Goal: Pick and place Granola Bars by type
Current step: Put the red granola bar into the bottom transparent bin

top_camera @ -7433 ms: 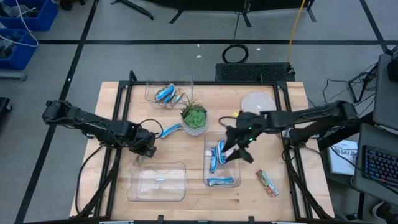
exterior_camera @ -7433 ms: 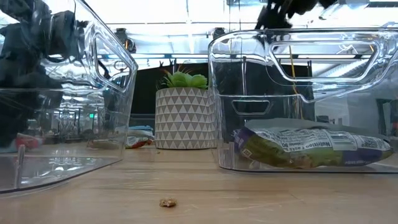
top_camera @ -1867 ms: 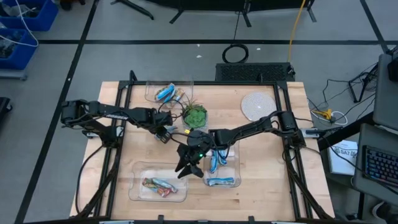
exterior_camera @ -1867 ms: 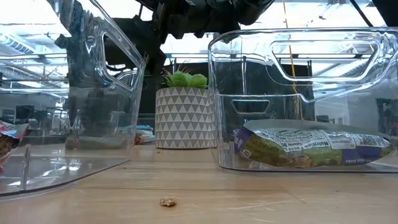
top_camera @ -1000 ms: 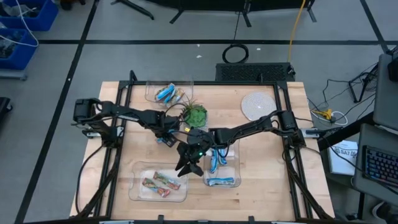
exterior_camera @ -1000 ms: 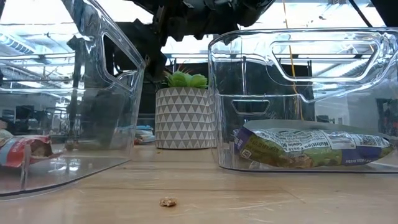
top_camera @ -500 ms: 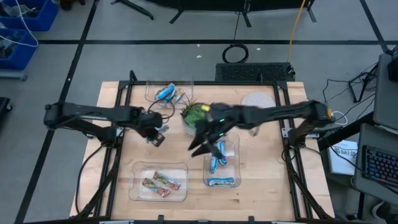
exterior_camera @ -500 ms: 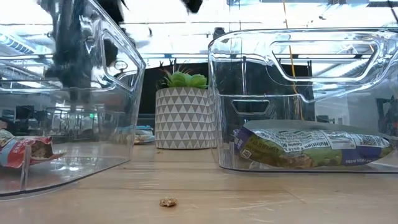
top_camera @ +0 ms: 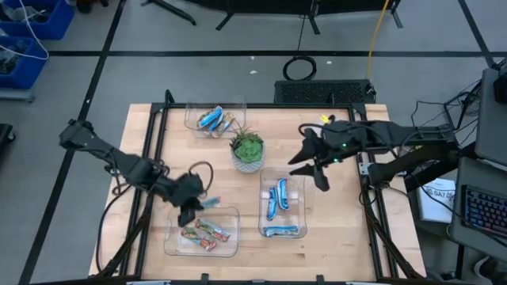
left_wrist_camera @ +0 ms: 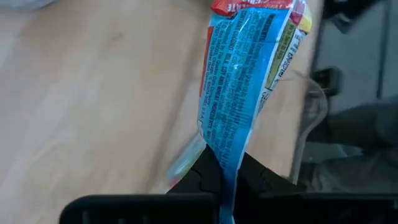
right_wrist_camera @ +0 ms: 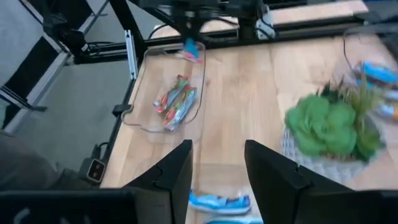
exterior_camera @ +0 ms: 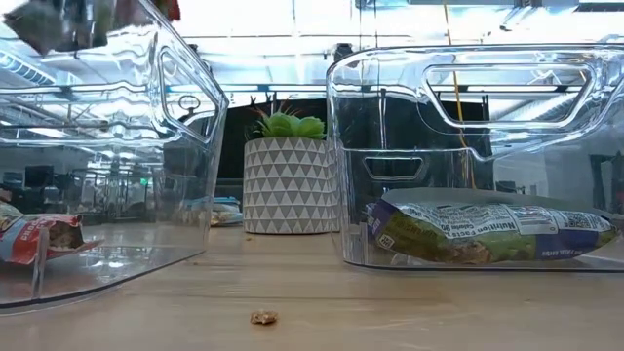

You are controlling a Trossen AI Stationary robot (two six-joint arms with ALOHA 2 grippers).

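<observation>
My left gripper (top_camera: 198,207) is shut on a bright blue granola bar (top_camera: 212,203) over the far edge of the near-left clear bin (top_camera: 170,240). Two multicoloured bars (top_camera: 203,233) lie in that bin; they show in the right wrist view (right_wrist_camera: 177,102) too. Blue bars (top_camera: 277,199) lie in the near-right bin (top_camera: 301,190). More bars (top_camera: 214,119) sit in the far bin. My right gripper (top_camera: 311,169) hangs open and holds nothing, right of the potted plant (top_camera: 248,149), above the table; its fingers (right_wrist_camera: 267,168) stand partly apart. My left gripper pinches the blue bar by one crimped end (left_wrist_camera: 222,163) between its two fingers (left_wrist_camera: 205,171). The fingers lie along the bar. The rest of the wrapper (left_wrist_camera: 245,68) sticks out beyond the fingertips, lifted clear of table and bin.
The plant in its patterned pot (exterior_camera: 289,185) stands mid-table between the bins. A round white disc (top_camera: 327,131) lies toward the far right. A crumb (exterior_camera: 261,317) sits near the table's near edge. Bare wood shows right of the near-right bin.
My left gripper, shut on the blue bar beside the plant, has lifted it and carried it toward the near-left bin. My right gripper has drawn back from the near-left bin, rising and swinging toward the table's right, past the plant. The two multicoloured bars have come into the near-left bin.
</observation>
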